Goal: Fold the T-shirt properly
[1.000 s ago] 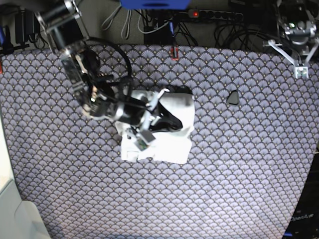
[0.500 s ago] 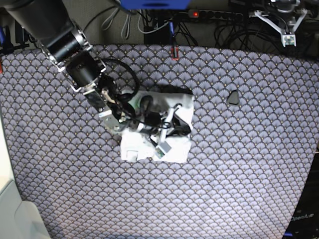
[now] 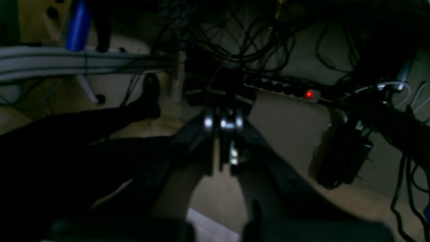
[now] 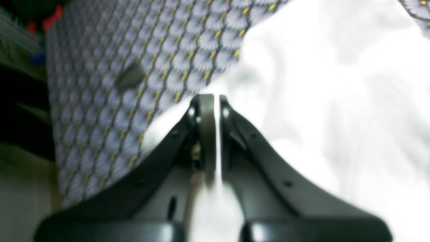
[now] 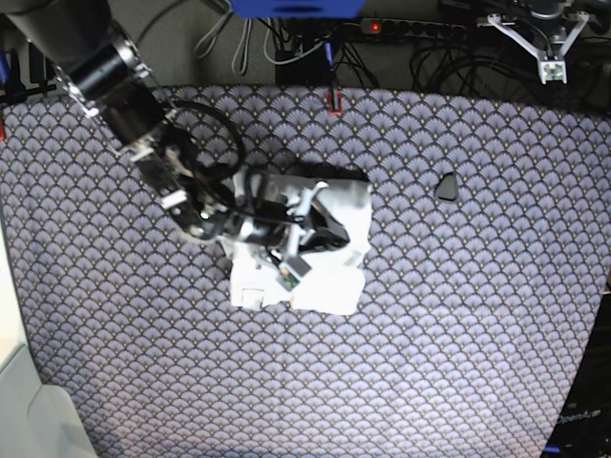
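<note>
The T-shirt lies as a small folded white bundle near the middle of the patterned table cover. My right gripper lies low across the bundle's upper half. In the right wrist view the right gripper is shut, its tips over the edge of the T-shirt, and I see no fabric pinched between them. My left gripper is raised beyond the table's far right corner. In the left wrist view the left gripper is shut, holds nothing and points at cables.
A small dark object lies on the cover to the right of the shirt. A power strip with a red light and tangled cables run along the far edge. A pale surface borders the near left corner.
My right arm has swung back and forth over the shirt, its wrist now a little up and left of half a second ago. The left arm rose to the far edge early on and has held there since.
</note>
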You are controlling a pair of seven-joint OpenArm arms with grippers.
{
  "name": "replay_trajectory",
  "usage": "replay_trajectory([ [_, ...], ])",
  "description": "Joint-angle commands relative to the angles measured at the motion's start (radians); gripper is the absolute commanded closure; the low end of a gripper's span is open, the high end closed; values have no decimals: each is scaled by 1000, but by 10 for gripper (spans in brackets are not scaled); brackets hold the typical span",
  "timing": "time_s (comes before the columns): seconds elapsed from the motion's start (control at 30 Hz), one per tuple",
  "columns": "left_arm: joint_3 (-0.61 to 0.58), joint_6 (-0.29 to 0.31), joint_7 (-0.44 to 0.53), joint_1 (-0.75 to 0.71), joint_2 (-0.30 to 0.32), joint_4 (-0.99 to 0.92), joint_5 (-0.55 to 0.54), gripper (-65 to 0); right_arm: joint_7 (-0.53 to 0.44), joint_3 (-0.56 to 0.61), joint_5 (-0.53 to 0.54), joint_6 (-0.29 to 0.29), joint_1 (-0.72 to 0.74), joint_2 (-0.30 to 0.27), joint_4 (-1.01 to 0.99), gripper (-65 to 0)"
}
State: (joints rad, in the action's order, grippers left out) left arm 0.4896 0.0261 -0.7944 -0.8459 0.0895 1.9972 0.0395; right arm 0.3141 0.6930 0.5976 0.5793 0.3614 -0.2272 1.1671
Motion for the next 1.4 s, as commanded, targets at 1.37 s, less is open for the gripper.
replay_trajectory([
  [1.37, -751, -15, 573, 307, 381, -925, 1, -2, -289, -778, -462, -121, -1143, -100, 202, 0],
])
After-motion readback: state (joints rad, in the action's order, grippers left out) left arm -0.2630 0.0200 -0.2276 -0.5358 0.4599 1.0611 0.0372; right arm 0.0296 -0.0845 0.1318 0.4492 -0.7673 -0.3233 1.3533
